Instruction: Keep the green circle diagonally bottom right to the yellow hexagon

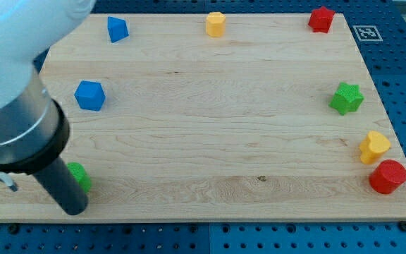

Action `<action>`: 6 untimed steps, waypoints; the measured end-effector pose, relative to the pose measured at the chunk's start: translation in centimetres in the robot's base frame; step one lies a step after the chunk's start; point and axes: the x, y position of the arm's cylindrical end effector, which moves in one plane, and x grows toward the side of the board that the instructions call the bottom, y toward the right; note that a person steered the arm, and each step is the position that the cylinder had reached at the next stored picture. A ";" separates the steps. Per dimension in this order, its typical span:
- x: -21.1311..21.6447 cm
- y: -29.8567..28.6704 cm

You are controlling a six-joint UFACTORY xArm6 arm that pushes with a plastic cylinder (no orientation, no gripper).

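In the camera view, a pale wooden board (210, 120) lies on a blue pegboard table (400, 56), and the blocks sit scattered near its edges. The arm (13, 77) comes in from the view's top left as a big white and grey body that narrows into the dark rod. The rod has no gripper, so nothing opens or closes; it simply stands on the board. My tip (74, 209) rests at the near left corner, just beside the green circle (80, 175), which shows only partly behind the rod on its right side; whether they touch cannot be told. The circle is round and half hidden, so no long axis or facing can be made out. The yellow hexagon (216, 23) sits at the far edge, a little right of the middle, well apart from the green circle, which lies to the near left of it. A blue block (117, 29) stands at the far left, and a blue cube (89, 95) lies nearer on the left side. A red block (321, 18) is at the far right corner. Along the right edge come a green star (347, 98), then a yellow heart (373, 147), then a red circle (388, 176) just beside the heart at the near right.
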 end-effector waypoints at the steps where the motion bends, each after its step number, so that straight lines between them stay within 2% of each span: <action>1: -2.0 -1.8; 2: -5.4 -0.1; 3: -5.5 0.3; 4: -5.6 -2.5; 5: -7.5 -4.2; 6: -8.0 -4.2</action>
